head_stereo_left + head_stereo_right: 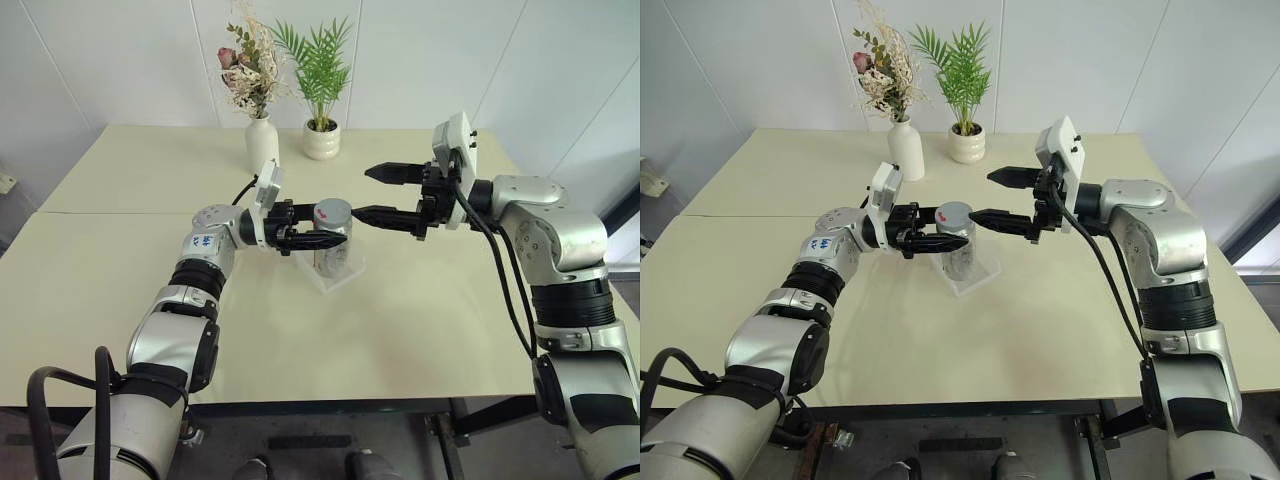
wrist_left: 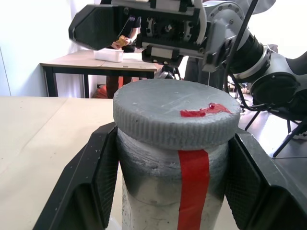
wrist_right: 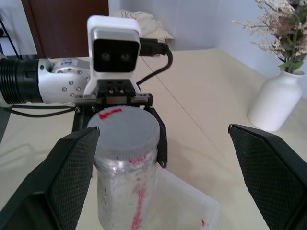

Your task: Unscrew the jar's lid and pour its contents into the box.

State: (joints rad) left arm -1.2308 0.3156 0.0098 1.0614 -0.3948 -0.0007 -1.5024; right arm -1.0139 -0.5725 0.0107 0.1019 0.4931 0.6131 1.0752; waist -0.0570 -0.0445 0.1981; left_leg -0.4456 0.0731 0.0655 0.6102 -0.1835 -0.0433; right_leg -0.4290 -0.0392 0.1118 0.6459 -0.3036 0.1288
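Jar [image 1: 331, 243] (lid [image 1: 332, 212] on) clamped in left end effector [image 1: 300, 232], over box [image 1: 340, 272]

Bright, even, diffuse light all over, no harsh glare anywhere. Only soft, faint shadows on the tabletop [image 1: 420, 310] under both arms. Head views crisp edge to edge, maybe a slight bend near the corners. Left wrist view sharp on the lid [image 2: 175, 112], background washed out and soft. Right wrist view a bit hazy close up on the jar [image 3: 125, 177].
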